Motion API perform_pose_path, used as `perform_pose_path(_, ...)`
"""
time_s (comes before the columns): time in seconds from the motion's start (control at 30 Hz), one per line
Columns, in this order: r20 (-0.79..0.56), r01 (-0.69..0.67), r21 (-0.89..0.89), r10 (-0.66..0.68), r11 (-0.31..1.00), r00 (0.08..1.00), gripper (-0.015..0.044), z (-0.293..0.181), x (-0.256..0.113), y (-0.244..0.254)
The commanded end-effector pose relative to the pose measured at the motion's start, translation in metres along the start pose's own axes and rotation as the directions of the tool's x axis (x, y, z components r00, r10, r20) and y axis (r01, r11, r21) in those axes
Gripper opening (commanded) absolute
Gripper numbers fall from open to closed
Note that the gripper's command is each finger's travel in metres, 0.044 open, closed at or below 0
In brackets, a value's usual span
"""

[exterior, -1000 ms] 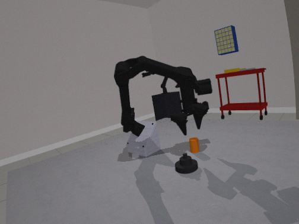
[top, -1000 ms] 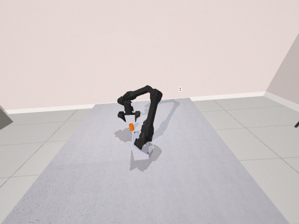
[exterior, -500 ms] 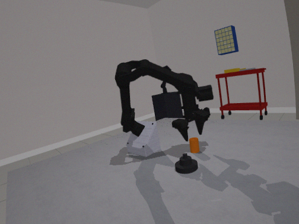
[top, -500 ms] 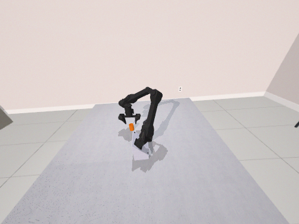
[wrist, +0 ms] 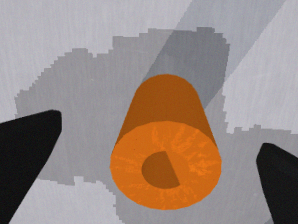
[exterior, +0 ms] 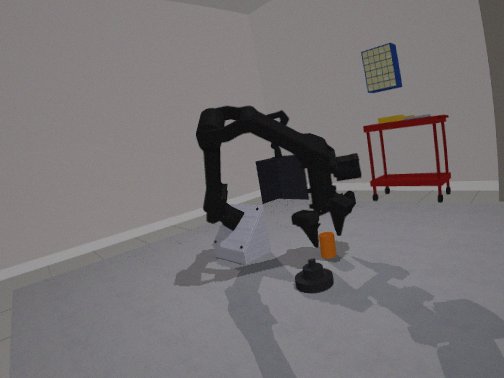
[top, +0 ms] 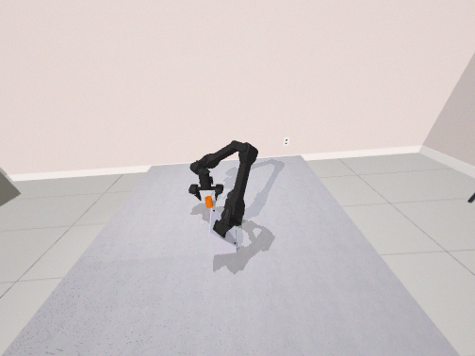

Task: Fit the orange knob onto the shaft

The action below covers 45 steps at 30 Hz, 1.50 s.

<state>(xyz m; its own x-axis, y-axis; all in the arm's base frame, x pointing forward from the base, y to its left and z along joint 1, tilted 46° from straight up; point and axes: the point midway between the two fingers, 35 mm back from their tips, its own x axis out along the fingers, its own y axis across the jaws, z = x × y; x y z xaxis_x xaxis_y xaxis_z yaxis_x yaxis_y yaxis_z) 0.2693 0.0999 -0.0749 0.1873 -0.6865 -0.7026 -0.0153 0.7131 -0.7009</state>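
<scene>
The orange knob (top: 208,202) (exterior: 327,248) (wrist: 166,107) stands upright on the table, apart from the pedestal. In the wrist view its upper end shows a D-shaped hole (wrist: 157,172), with the flat side toward the right. My gripper (top: 208,199) (exterior: 328,239) (wrist: 161,136) is open and points down over the knob. In the wrist view one finger is on each side of it, with gaps on both sides. The round dark pedestal (exterior: 314,283) with its short shaft (exterior: 311,261) stands close to the knob in the exterior view; nothing is on it. The pedestal is hidden in the top view and out of the wrist view.
The arm's pale wedge-shaped base (top: 222,246) (exterior: 256,235) stands on the grey table (top: 236,306) (exterior: 150,330). A dark box-like object (exterior: 282,177) is behind the arm. A red cart (exterior: 410,180) stands on the floor beyond the table.
</scene>
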Motion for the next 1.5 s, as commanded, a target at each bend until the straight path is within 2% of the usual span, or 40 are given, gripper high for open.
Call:
perform_pose_path(0.0, 0.000, 0.007, -0.009, -0.007, 1.000, 1.000, 0.0440, -0.001, 0.007, -0.001)
perform_pose_path(0.6, 0.000, 0.010, -0.009, -0.010, 1.000, 1.000, 0.0440, -0.003, 0.032, -0.002)
perform_pose_path(0.9, 0.000, 0.010, -0.009, -0.010, 1.000, 1.000, 0.0204, -0.003, 0.032, -0.002)
perform_pose_path(1.13, 0.000, 0.010, -0.009, -0.010, 1.000, 1.000, 0.0157, -0.003, 0.032, -0.002)
perform_pose_path(1.33, 0.001, 0.004, -0.010, -0.004, 1.000, 1.000, 0.0000, 0.002, 0.011, 0.002)
perform_pose_path(1.47, 0.001, 0.000, -0.010, 0.000, 1.000, 1.000, 0.0000, 0.005, -0.015, 0.006)
